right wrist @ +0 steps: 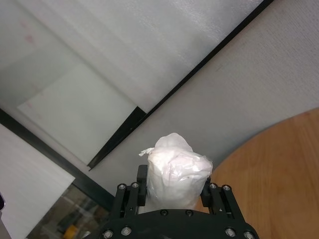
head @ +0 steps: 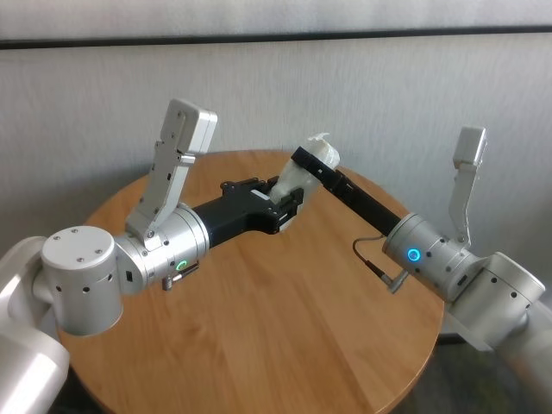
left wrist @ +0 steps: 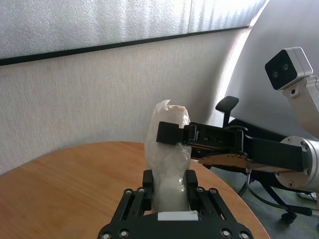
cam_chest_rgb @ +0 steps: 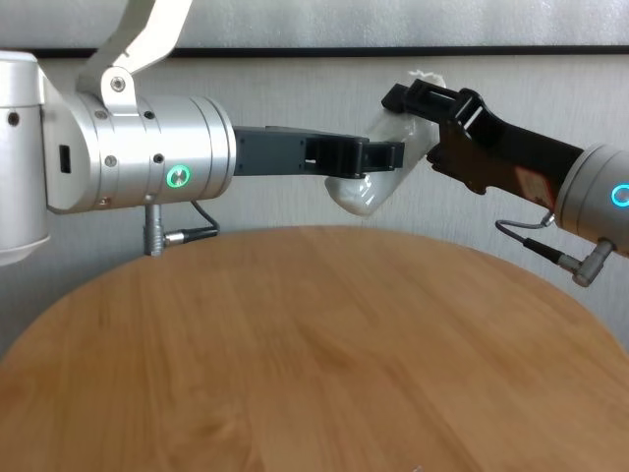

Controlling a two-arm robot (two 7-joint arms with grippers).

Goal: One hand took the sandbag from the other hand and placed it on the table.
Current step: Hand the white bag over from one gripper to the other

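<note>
The white lumpy sandbag (head: 291, 179) hangs in the air above the far part of the round wooden table (head: 285, 328), with a gripper on each side. My left gripper (head: 289, 205), on the green-ringed wrist, is opening around its lower half; in the left wrist view its fingers (left wrist: 147, 185) are at both sides of the sandbag (left wrist: 169, 164). My right gripper (head: 309, 162), on the blue-ringed wrist, is shut on the upper part near the crimped end. The right wrist view shows the sandbag (right wrist: 177, 172) between its jaws. In the chest view both the left gripper (cam_chest_rgb: 378, 157) and the right gripper (cam_chest_rgb: 418, 98) meet at the sandbag (cam_chest_rgb: 366, 192).
A grey textured wall (head: 276, 95) stands right behind the table's far edge. A black office chair (left wrist: 227, 107) stands on the floor beyond the table on the right. Bare wood (cam_chest_rgb: 295, 344) lies below and in front of both arms.
</note>
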